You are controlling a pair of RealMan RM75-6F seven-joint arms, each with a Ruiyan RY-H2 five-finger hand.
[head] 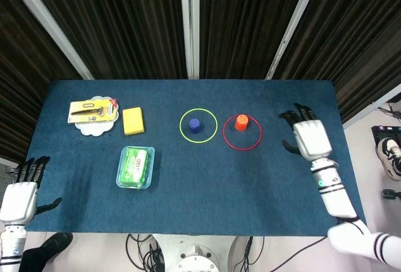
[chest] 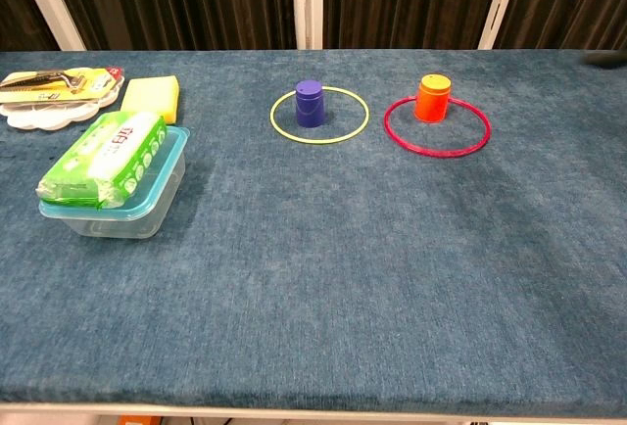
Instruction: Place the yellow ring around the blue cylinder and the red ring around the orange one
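Note:
The yellow ring [head: 198, 110] [chest: 319, 137] lies flat on the blue cloth around the blue cylinder [head: 195, 124] [chest: 310, 103]. The red ring [head: 242, 145] [chest: 437, 150] lies flat around the orange cylinder [head: 242, 122] [chest: 431, 98], which stands toward the ring's far edge. My right hand [head: 307, 137] hovers to the right of the red ring, clear of it, fingers spread and holding nothing. My left hand [head: 20, 193] hangs off the table's near left corner, fingers apart and empty. Neither hand shows clearly in the chest view.
A yellow sponge [head: 133, 120] [chest: 151, 97] and a white plate [head: 94, 128] with a packaged tool lie at the far left. A clear tub [head: 135, 167] [chest: 113, 205] with a green wipes pack on its lid sits nearer the front left.

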